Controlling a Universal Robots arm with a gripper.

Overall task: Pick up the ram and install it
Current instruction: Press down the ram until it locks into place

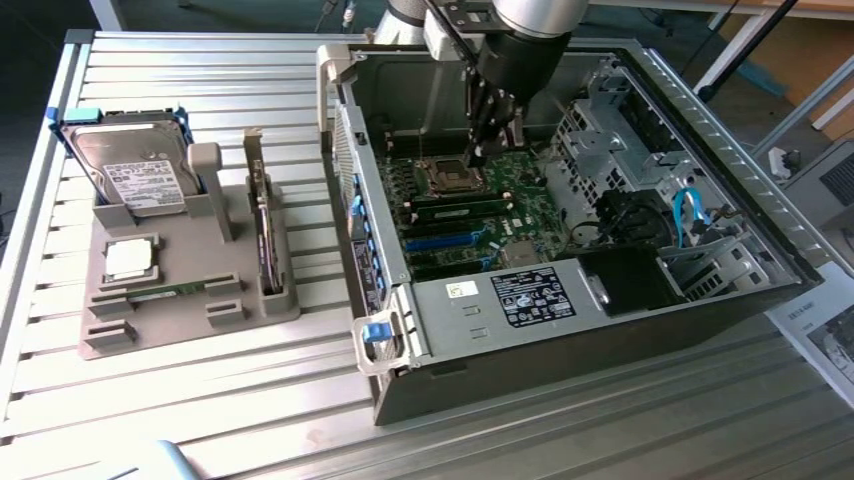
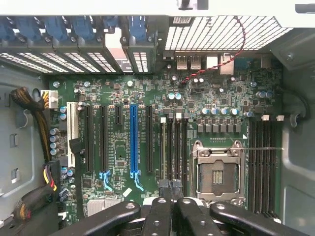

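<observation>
While the arm reached down into the open computer case [image 1: 607,330], the claw [image 1: 475,158] hung clenched over the motherboard [image 1: 514,190], close to the empty processor socket [image 1: 447,178]. Nothing was pinched between its tips.

From the exterior view, the ram [image 1: 167,291] appeared as a thin green stick lying low in a slot of the grey holder [image 1: 160,325], which sat on the slatted worktop [image 1: 200,420] at 9 o'clock from the case. Its long axis ran roughly from 9 to 3 o'clock in that view, the 3 o'clock end a touch higher, and it lay well apart from the claw. Just toward 12 o'clock from it rested the square silver chip [image 1: 128,260], and farther toward 12 o'clock the hard drive [image 1: 134,170] leaned in its cradle.

The wrist view gave what the exterior view could not: the claw [image 2: 170,186] with its dark fingers [image 2: 158,211] drawn together, tips just beside the near ends of the black memory slots [image 2: 177,147]. Those slots ran parallel to a long blue slot [image 2: 133,137] on the motherboard [image 2: 118,98], with the socket [image 2: 216,172] beside them. Whether a stick sat in any of those slots could not be told.
</observation>
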